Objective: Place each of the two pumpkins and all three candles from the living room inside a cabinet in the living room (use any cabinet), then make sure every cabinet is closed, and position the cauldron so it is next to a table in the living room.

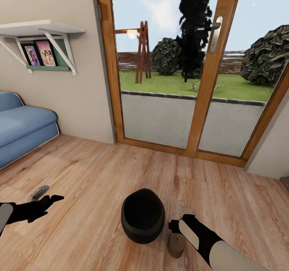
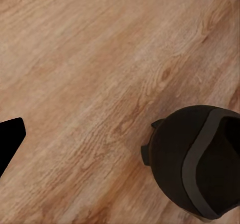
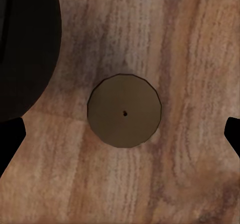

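Directly beneath the right fingers (image 3: 232,134), spread wide, stands a candle (image 3: 124,110) beside the cauldron (image 1: 143,216).

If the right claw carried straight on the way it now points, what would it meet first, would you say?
Most likely the short beige-grey candle standing on the wooden floor, centred between the right claw fingertips; the gap above it is unclear.

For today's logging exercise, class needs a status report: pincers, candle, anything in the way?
Right pincer open, above candle standing on wood floor. Left pincer empty, off to the side. Cauldron close beside candle.
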{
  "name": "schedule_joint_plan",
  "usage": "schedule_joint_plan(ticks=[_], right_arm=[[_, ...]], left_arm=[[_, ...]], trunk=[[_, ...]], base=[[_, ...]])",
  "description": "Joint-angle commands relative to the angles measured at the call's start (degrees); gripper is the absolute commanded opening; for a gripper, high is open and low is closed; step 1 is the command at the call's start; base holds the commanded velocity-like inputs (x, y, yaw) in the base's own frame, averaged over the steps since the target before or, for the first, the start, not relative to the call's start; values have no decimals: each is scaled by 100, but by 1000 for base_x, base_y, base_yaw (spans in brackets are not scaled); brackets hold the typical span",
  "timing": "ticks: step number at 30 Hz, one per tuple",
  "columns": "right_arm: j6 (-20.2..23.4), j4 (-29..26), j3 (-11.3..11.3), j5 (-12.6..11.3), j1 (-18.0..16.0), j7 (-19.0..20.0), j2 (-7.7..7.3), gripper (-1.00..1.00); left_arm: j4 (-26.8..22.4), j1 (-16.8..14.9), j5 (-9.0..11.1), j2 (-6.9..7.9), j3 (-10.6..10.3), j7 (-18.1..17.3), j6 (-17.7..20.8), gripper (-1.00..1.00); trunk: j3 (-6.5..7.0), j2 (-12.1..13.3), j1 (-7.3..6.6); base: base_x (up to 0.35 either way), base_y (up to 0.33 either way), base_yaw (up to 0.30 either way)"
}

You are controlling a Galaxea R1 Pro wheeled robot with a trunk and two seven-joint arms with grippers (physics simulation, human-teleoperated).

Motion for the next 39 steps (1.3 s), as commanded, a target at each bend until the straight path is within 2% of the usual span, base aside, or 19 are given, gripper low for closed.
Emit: schedule_joint_plan(ticks=[1, 7, 13, 17, 25, 39], right_arm=[[11, -9, 42, -55, -5, -50, -5, 100], [11, -9, 42, -57, -5, -41, -5, 100], [-8, -9, 42, -63, -5, 26, -13, 100], [-14, -9, 42, -64, -5, 178, -14, 100], [-17, -9, 32, -75, -5, 215, -16, 100], [-314, -18, -28, -99, -5, 234, -23, 100]], left_arm=[[-2, -4, -50, -1, 19, -59, 26, 100], [1, -4, -14, 67, 31, -59, 27, 100], [4, -4, 9, 117, 41, -67, 37, 100], [-12, 1, 11, 126, 57, -77, 57, 100], [-24, 5, 11, 126, 62, -101, 64, 100], [-31, 5, 11, 127, 62, -99, 65, 100]], trunk=[[-5, -2, -1], [-5, -2, -1], [-138, -10, 14], [-227, -16, 25], [-404, -26, 45], [-714, -45, 81]], base=[[2, 2, 0], [0, 0, 0], [0, 0, 0], [0, 0, 0], [0, 0, 0], [0, 0, 0]])
